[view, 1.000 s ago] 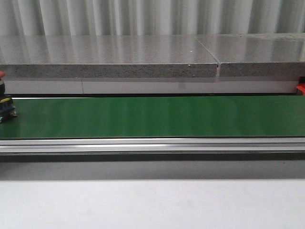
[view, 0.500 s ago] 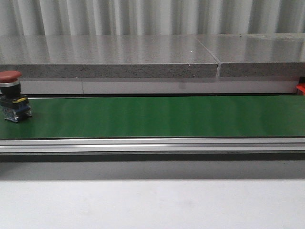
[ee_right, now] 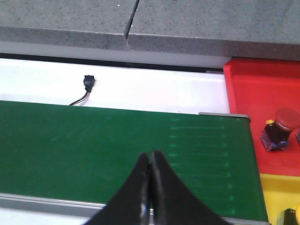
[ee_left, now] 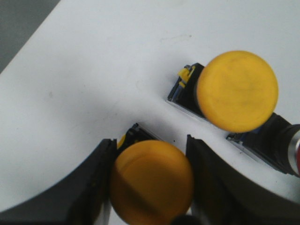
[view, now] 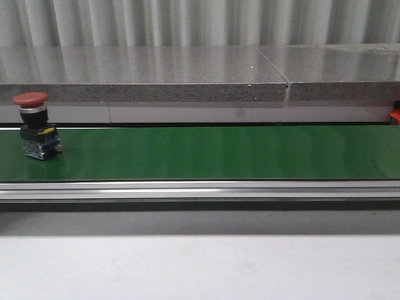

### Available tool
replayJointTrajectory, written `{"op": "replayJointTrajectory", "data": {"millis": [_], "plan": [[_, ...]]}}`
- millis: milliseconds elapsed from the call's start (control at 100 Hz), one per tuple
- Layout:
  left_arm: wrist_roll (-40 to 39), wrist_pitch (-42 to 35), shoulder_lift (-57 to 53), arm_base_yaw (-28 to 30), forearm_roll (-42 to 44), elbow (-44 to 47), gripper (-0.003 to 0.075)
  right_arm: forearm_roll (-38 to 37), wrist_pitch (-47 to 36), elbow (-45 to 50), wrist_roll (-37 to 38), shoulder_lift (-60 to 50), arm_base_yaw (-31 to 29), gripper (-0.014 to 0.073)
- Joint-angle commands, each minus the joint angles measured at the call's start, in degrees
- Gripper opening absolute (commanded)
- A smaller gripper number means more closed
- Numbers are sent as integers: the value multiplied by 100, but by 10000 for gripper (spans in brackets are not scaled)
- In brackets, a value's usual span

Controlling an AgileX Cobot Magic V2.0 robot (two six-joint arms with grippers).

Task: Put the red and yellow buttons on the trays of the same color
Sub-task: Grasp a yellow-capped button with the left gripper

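Note:
A red button (view: 34, 128) with a black and blue base stands upright at the left end of the green belt (view: 219, 153). My left gripper (ee_left: 151, 143) is shut on a yellow button (ee_left: 152, 180), its fingers (ee_left: 89, 187) pressing both sides of the cap over a white surface. A second yellow button (ee_left: 236, 91) stands just beyond it, with a red-edged one (ee_left: 294, 151) beside that. My right gripper (ee_right: 150, 157) hangs shut and empty above the belt (ee_right: 93, 145). Past the belt's end lie the red tray (ee_right: 262, 84), holding a red button (ee_right: 282, 127), and the yellow tray (ee_right: 279, 192).
A grey stone ledge (view: 187, 75) runs behind the belt, and an aluminium rail (view: 200, 189) along its front. A small black connector with a cable (ee_right: 87, 83) lies on the white strip behind the belt. An orange-red corner (view: 394, 116) shows at the far right.
The red button has travelled rightward along the belt, from half cut off at the left edge to fully in view.

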Motion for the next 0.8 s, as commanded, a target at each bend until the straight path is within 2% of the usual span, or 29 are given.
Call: {"op": "replayJointTrajectory", "data": {"millis": [0,50,400,580,790], "plan": [[43,-20,-462,-7,-144,-163,0,8,-365,-155,-49,-35,0,-68],[43,12,-596,-7,-165,-163,-21,8,-365,-155,-49,-35,0,-68],[43,65,-1979,-48,-355,-163,-21,8,-365,-155,-49,-35,0,-68],[106,163,-2589,-556,-326,-163,-21,8,-365,-155,-49,-35,0,-68],[256,503,-2693,-1395,-266,-147,-21,8,-365,-155,-49,-35,0,-68]]}}
